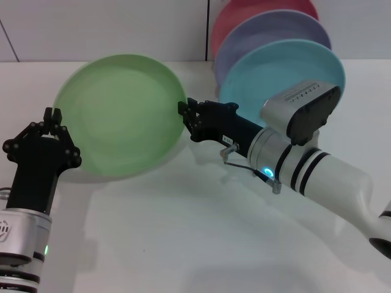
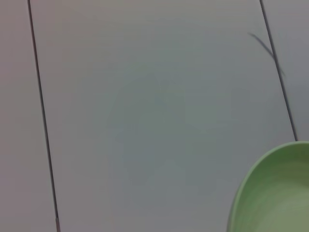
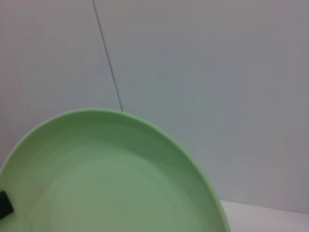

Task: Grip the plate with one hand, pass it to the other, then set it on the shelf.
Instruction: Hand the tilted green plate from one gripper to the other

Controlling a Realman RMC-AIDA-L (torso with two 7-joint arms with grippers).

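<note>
While the pale green plate (image 1: 122,116) is held up above the white table (image 1: 183,244), both grippers are seen at its rim in the head view. At the far left, the left gripper (image 1: 52,116) on its black forearm is raised beside the plate's left edge, with its fingertips (image 1: 56,113) at the rim; whether the rim is pinched or the fingers are merely close to it cannot be told. The plate is tilted, its hollow face turned toward the camera, and its lower edge is lifted clear of the table, where a soft shadow is cast. At the plate's right edge, the right gripper (image 1: 185,113) on the thick white arm with black bands is closed on the rim, so the plate is carried from that side.

Behind and to the right of the right gripper, three more plates are stood on edge, one behind the other: a turquoise-blue plate (image 1: 263,67) in front, a lavender plate (image 1: 256,33) behind it and a red plate (image 1: 238,12) at the back. The rack that bears them is hidden by the arm and the plates. The turquoise-blue plate is partly covered by the grey block of the right wrist.

From the left wrist view, only a slice of the green rim is shown against a grey panelled wall (image 2: 145,96). From the right wrist view, the plate's hollow face is shown against the same wall.
</note>
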